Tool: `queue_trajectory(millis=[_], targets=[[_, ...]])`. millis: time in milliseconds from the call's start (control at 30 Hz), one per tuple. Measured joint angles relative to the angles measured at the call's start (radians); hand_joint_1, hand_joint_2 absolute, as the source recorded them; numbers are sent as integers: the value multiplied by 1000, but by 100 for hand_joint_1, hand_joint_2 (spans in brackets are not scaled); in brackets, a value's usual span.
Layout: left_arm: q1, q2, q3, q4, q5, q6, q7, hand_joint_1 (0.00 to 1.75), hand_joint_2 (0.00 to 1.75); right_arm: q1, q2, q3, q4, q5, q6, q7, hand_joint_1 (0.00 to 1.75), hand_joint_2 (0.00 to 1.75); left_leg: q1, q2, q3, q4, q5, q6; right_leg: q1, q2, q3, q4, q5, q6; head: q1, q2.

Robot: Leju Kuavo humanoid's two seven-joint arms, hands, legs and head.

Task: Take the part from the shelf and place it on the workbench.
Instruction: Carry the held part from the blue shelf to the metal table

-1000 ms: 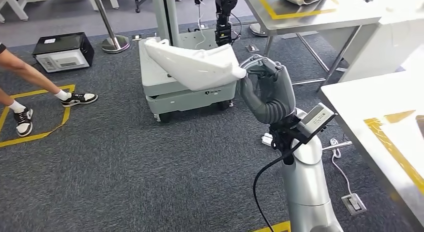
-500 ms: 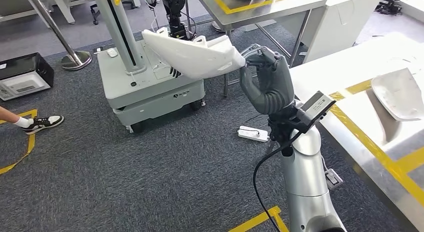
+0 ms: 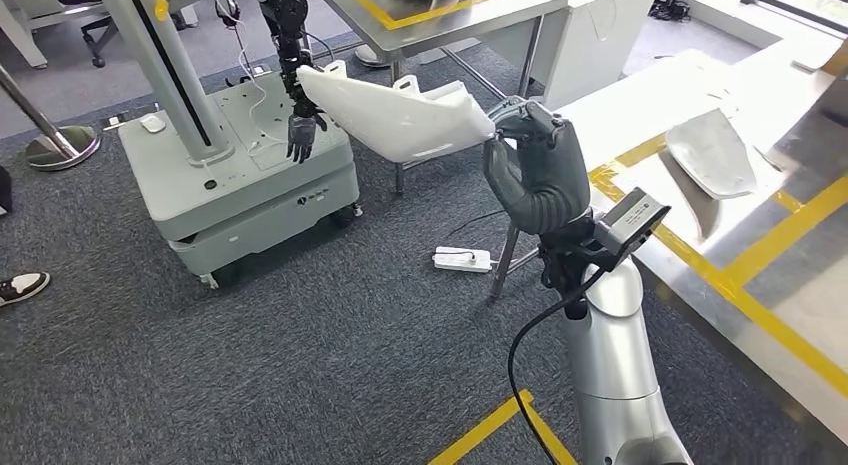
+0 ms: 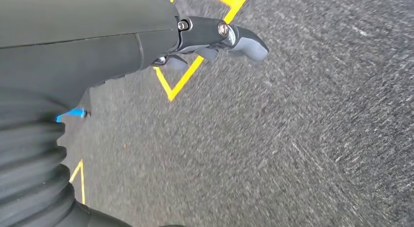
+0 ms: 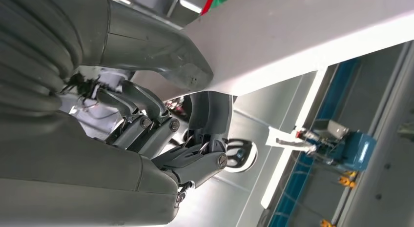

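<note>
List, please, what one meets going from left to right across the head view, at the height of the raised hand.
Grey wheeled base → white part → right hand gripping the part's end → workbench → second white part lying on the workbench.

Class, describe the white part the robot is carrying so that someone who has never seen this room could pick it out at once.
Start at the silver arm rising from the bottom of the head view and follow it up to the dark grey right hand. The white part juts out from that hand, above the carpet. Unlike the similar pale shell lying on the workbench, it is held in the air.
</note>
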Motion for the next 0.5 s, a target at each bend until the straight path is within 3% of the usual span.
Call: queue_trajectory(millis=[33, 67, 100, 167, 233, 333, 400, 467, 500], targets=[[0, 0, 0, 0, 0, -1, 0, 0, 175, 1, 0, 0, 0, -1, -1, 3, 175, 175, -2, 15, -1, 1, -1, 1, 0, -5, -13, 35, -9, 0, 0, 0], [-1, 0, 0, 0, 0, -3, 0, 0, 175, 1, 0, 0, 0, -1, -2, 7, 175, 175, -3, 29, -2, 3, -2, 2, 0, -8, -7, 31, 1, 0, 0, 0], [-2, 0, 0, 0, 0, -3, 1, 0, 175, 1, 0, 0, -2, -2, -3, 10, 175, 175, -3, 42, -2, 5, -4, 1, 1, -16, 23, -19, 26, -2, 0, 0], [-4, 0, 0, 0, 0, -4, 2, 0, 175, 2, -1, 0, -9, -3, -4, 13, 175, 175, -6, 65, -1, 11, -9, -3, 7, -58, 105, -162, 77, -10, 0, 0], [-4, 0, 0, 0, 0, -3, 3, 0, 175, 7, -2, -1, -21, -3, -3, 7, 175, 175, -9, 83, 2, 14, -14, -13, 14, -87, 144, -237, 93, -21, -1, 0], [-5, 1, 0, 0, 0, -2, 5, 0, 175, 23, -11, -4, -34, -3, 1, -3, 175, 175, -9, 101, 9, 13, -19, -28, 14, -58, 142, -248, 99, -37, -2, 0], [-5, 1, 0, 0, -4, -3, 7, 0, 175, 32, -16, -7, -42, 0, 3, -11, 175, 175, -5, 56, -6, 55, -52, -39, 5, -36, 145, -257, 108, -47, -3, 0], [0, 2, -1, 0, -6, -3, 10, 0, 175, 39, -17, -8, -47, 3, 4, -19, 175, 175, 0, -4, -56, 171, -116, -47, 1, -12, 145, -259, 112, -53, -6, 0], [4, 2, -1, 1, -5, -2, 13, 0, 175, 43, -17, -8, -47, 5, 4, -20, 175, 175, 1, -16, -84, 235, -142, -50, 0, 1, 143, -259, 113, -54, -7, 0]])
